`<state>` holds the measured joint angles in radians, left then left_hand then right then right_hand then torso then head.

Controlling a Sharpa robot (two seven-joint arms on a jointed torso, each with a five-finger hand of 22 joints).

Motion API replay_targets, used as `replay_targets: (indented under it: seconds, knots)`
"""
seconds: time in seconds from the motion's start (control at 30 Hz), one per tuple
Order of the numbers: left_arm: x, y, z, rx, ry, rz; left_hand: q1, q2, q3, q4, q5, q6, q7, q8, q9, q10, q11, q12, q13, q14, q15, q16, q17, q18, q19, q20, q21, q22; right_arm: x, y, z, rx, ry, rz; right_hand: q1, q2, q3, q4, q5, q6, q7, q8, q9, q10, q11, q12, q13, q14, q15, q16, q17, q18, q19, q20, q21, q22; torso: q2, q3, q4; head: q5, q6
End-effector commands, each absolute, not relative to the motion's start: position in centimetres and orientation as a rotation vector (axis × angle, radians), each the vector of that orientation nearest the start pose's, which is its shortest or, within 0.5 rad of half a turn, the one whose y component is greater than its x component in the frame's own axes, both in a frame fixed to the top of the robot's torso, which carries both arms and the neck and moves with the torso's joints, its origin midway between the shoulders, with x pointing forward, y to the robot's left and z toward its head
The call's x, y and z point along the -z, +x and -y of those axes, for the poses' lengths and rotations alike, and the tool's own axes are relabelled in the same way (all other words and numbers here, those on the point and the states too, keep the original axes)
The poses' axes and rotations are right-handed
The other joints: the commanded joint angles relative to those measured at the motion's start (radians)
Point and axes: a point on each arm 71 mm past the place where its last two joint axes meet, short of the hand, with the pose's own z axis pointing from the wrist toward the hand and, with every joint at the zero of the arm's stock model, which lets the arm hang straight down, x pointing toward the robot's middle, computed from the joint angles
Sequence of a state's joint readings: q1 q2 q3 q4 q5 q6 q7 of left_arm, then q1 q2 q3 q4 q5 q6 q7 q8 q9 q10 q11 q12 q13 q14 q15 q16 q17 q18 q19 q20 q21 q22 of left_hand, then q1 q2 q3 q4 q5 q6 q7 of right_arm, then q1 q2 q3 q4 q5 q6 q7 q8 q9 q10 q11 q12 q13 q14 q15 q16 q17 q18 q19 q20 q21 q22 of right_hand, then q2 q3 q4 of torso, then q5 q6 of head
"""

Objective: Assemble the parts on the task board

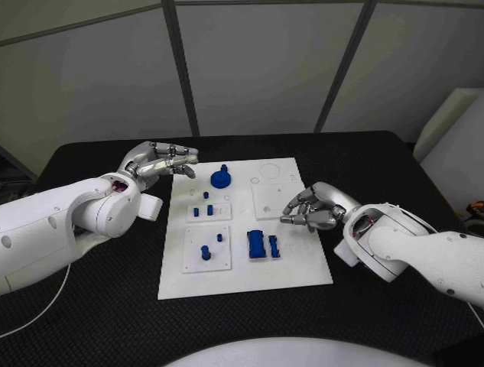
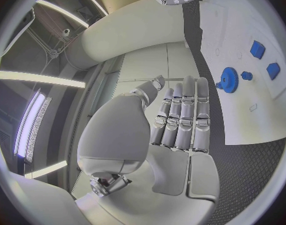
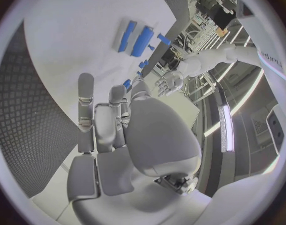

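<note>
White task board [image 1: 303,271] lies mid black table [image 1: 87,164], blue parts on it: a gear [image 1: 221,180] standing near the far left corner, small pegs [image 1: 203,209] below it, a peg piece [image 1: 206,252] on the near left panel, two blocks [image 1: 263,245] side by side just right of that. Left hand [image 1: 162,160] sits at the board's far left edge, near the gear, not touching it; fingers lie straight and side by side in the left wrist view [image 2: 180,115], holding nothing. Right hand [image 1: 314,208] rests over the board's right edge, fingers curled in, nothing visible in them; right wrist view shows one finger [image 3: 87,115] straight and the others curled, empty above the board.
</note>
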<state>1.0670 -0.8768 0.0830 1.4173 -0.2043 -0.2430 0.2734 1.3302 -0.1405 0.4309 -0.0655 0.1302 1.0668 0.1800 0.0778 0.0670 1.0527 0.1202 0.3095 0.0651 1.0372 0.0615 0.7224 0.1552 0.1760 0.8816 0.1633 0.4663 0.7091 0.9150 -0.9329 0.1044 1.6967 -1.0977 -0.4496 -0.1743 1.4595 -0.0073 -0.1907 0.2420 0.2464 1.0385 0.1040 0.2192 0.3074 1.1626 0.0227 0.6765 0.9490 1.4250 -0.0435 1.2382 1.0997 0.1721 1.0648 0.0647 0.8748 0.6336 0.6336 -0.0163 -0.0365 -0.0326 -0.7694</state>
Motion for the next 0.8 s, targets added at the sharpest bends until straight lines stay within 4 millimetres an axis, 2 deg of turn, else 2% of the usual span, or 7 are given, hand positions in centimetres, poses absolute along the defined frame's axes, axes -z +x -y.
replay_targets:
  seconds: [0.03, 0.2, 0.33, 0.5, 0.7, 0.77, 0.8]
  knots:
    - [21.1, 50.2, -26.0, 1.413, -1.140, -1.424, -0.015, -0.002, 0.010, 0.005, -0.003, 0.008, -0.006, 0.007, 0.000, 0.003, 0.000, 0.004, -0.002, -0.019, 0.006, -0.054, -0.022, -0.003, -0.034, 0.011, -0.041, -0.025, 24.2, 43.7, 21.3, -1.098, 0.696, -1.688, 0.059, 0.021, 0.019, -0.017, -0.030, -0.010, 0.009, -0.019, -0.015, -0.046, 0.018, -0.146, -0.132, -0.103, 0.016, -0.253, -0.258, 0.009, -0.050, 0.017, -0.102, -0.071, -0.028, -0.0133, -0.0080, -0.001, 0.018]
    - [21.7, 51.6, -26.2, 1.416, -1.211, -1.329, -0.028, -0.009, 0.044, 0.020, -0.004, 0.020, -0.008, 0.008, 0.000, 0.038, 0.003, -0.042, -0.004, -0.019, 0.029, -0.234, -0.078, 0.004, -0.121, 0.050, -0.176, -0.122, 25.3, 47.2, 21.8, -1.214, 0.870, -1.605, 0.155, 0.052, 0.068, -0.019, -0.058, -0.023, 0.050, -0.066, -0.067, -0.061, 0.066, -0.416, -0.440, -0.291, 0.066, -0.643, -0.543, -0.004, -0.169, 0.075, -0.307, -0.193, -0.058, -0.0252, -0.0166, 0.005, 0.055]
    - [22.3, 52.8, -25.8, 1.425, -1.243, -1.266, -0.037, -0.016, 0.049, 0.034, -0.004, 0.009, -0.009, -0.007, -0.001, 0.069, 0.006, -0.109, -0.004, -0.005, 0.042, -0.365, -0.090, 0.009, -0.142, 0.076, -0.261, -0.198, 25.9, 49.3, 21.6, -1.271, 0.930, -1.543, 0.168, 0.042, 0.085, 0.004, -0.066, -0.017, 0.059, -0.109, -0.110, -0.045, 0.087, -0.521, -0.616, -0.392, 0.117, -0.870, -0.694, -0.006, -0.238, 0.128, -0.450, -0.282, -0.073, -0.0281, -0.0172, 0.010, 0.078]
    - [23.3, 54.0, -25.1, 1.415, -1.288, -1.185, -0.055, -0.026, -0.027, 0.055, -0.005, -0.051, -0.032, -0.013, -0.002, 0.032, 0.046, -0.198, -0.002, -0.067, 0.090, -0.514, -0.091, 0.010, -0.220, 0.113, -0.366, -0.283, 26.6, 51.5, 21.5, -1.303, 0.975, -1.469, 0.149, 0.037, 0.097, 0.011, -0.087, -0.014, 0.072, -0.154, -0.155, -0.037, 0.103, -0.589, -0.766, -0.385, 0.156, -1.037, -0.824, 0.013, -0.234, 0.168, -0.565, -0.364, -0.090, -0.0255, -0.0102, 0.024, 0.097]
    - [24.1, 54.7, -24.4, 1.384, -1.331, -1.120, -0.097, 0.024, -0.190, 0.124, -0.003, -0.109, -0.052, -0.016, -0.003, -0.062, 0.086, -0.250, -0.004, -0.145, 0.127, -0.648, -0.092, -0.011, -0.378, 0.128, -0.413, -0.405, 27.2, 52.9, 21.0, -1.310, 1.018, -1.418, 0.095, 0.034, 0.100, -0.019, -0.093, -0.052, 0.076, -0.156, -0.211, -0.082, 0.135, -0.612, -0.869, -0.408, 0.186, -1.155, -0.935, 0.014, -0.234, 0.196, -0.672, -0.442, -0.097, -0.0175, -0.0054, 0.039, 0.110]
    - [24.3, 54.8, -24.2, 1.378, -1.336, -1.107, -0.101, 0.039, -0.224, 0.142, -0.002, -0.118, -0.054, -0.015, -0.003, -0.091, 0.083, -0.249, -0.003, -0.163, 0.133, -0.660, -0.092, -0.017, -0.447, 0.130, -0.417, -0.448, 27.3, 53.2, 20.8, -1.314, 1.033, -1.404, 0.047, 0.036, 0.094, -0.029, -0.090, -0.085, 0.076, -0.156, -0.234, -0.135, 0.157, -0.615, -0.885, -0.441, 0.204, -1.176, -0.976, 0.013, -0.242, 0.208, -0.711, -0.470, -0.097, -0.0153, -0.0037, 0.039, 0.114]
    - [24.6, 54.6, -23.8, 1.384, -1.315, -1.206, -0.472, 0.062, -0.277, 0.065, -0.039, -0.399, -0.091, -0.078, -0.067, -0.372, 0.022, -0.310, -0.065, -0.419, 0.074, -0.722, -0.155, -0.053, -0.560, 0.041, -0.466, -0.516, 27.7, 52.9, 20.9, -1.228, 0.998, -1.468, -0.393, 0.007, 0.191, -0.088, -0.137, -0.362, 0.022, -0.219, -0.307, -0.428, 0.098, -0.676, -0.949, -0.726, 0.153, -1.238, -1.002, -0.052, -0.488, 0.122, -0.750, -0.512, -0.093, -0.0208, -0.0076, 0.036, 0.109]
